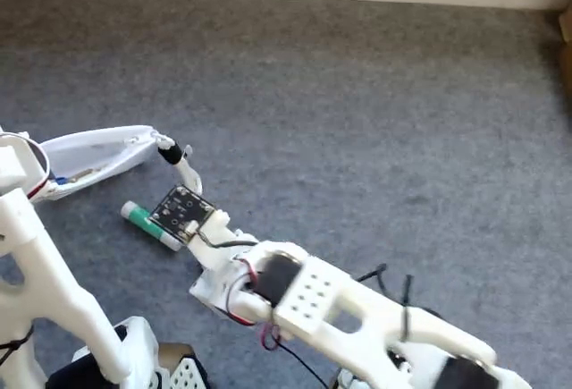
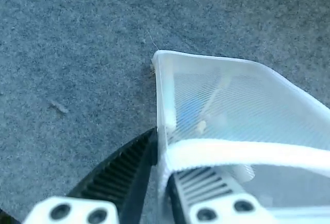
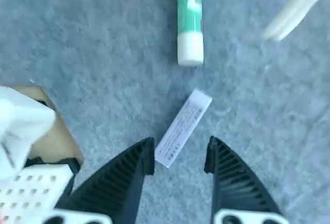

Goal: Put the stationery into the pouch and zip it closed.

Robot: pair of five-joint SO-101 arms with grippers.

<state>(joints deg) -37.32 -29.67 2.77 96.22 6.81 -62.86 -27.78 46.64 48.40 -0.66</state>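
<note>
The left hand [image 2: 162,157] is clamped on the edge of the translucent pouch [image 2: 232,100], which lies on the grey bench [image 1: 375,103]; the right hand [image 3: 180,149], jaws apart, hovers over a small white block [image 3: 183,128]; a green-and-white stick [image 3: 190,7] lies just beyond, near the pouch.

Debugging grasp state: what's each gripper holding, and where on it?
Left gripper grips the pouch by its edge, near an end corner. Right gripper is open over a small white block, holding nothing.

Even, soft light; faint shadows
</note>
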